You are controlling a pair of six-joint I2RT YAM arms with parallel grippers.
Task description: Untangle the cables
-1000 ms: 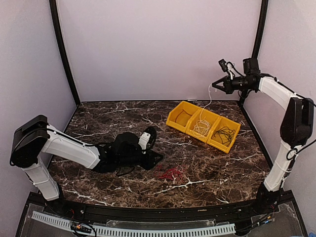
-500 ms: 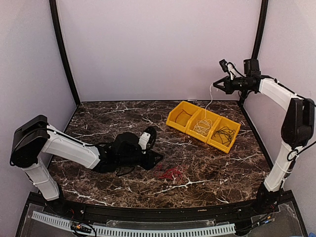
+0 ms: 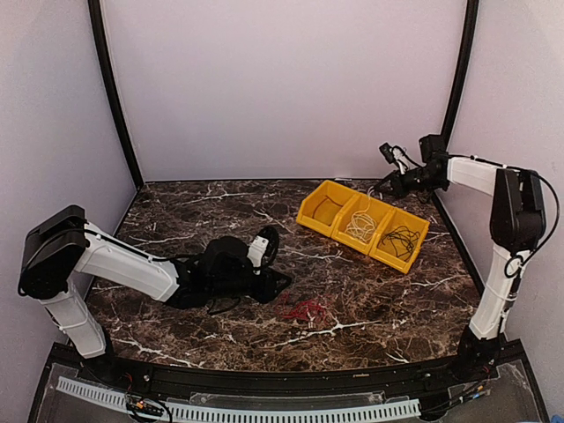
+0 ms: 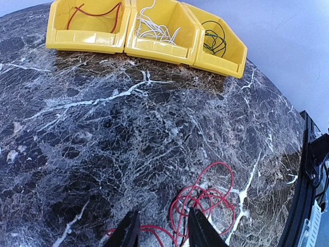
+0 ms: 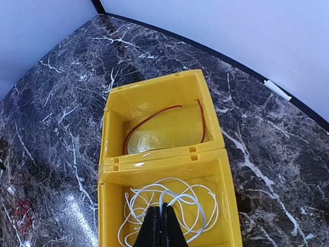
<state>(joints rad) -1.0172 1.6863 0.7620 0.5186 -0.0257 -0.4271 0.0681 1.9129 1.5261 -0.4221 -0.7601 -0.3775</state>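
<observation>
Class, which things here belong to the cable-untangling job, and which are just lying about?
Part of the job:
- red cable tangle, loose
- white cable, pinched by the right gripper
- black cable
- single red cable

Just lying about:
- yellow bins, which only hold three of the cables
- marble table
- white slotted strip at the front edge

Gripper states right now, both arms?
Left gripper: open, nothing between its jaws.
Right gripper: shut, apparently pinching the white cable.
</observation>
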